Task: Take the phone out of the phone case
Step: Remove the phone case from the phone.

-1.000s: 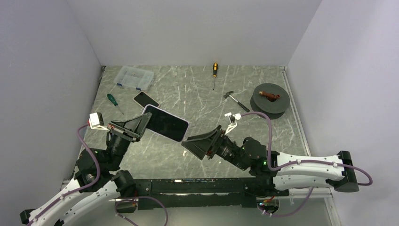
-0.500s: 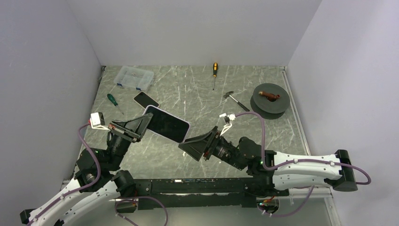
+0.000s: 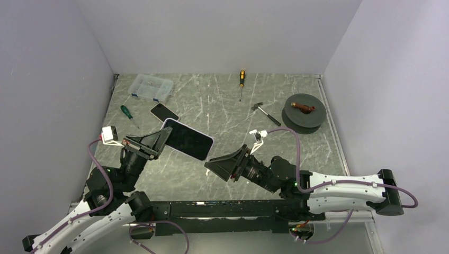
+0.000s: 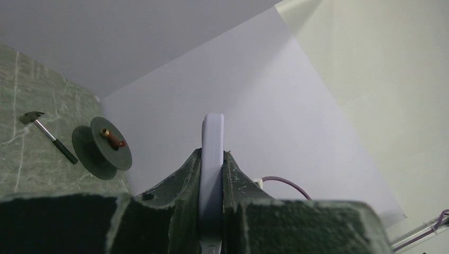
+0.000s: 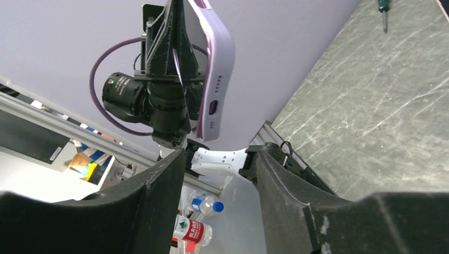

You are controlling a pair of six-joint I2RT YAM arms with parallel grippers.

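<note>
Left gripper [image 3: 164, 136] clamped on the phone [image 3: 186, 138], lilac case [image 5: 218, 63] on, held aloft left of centre; right gripper [image 3: 210, 162] sits jaws apart just off its free end, so next it must pinch that case edge and peel.

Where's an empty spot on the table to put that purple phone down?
Bare marble tabletop lies between the flat black phone and the small hammer, and between the clear plastic box and yellow-handled screwdriver. The back-left corner, with the green-handled screwdriver, is crowded.
</note>
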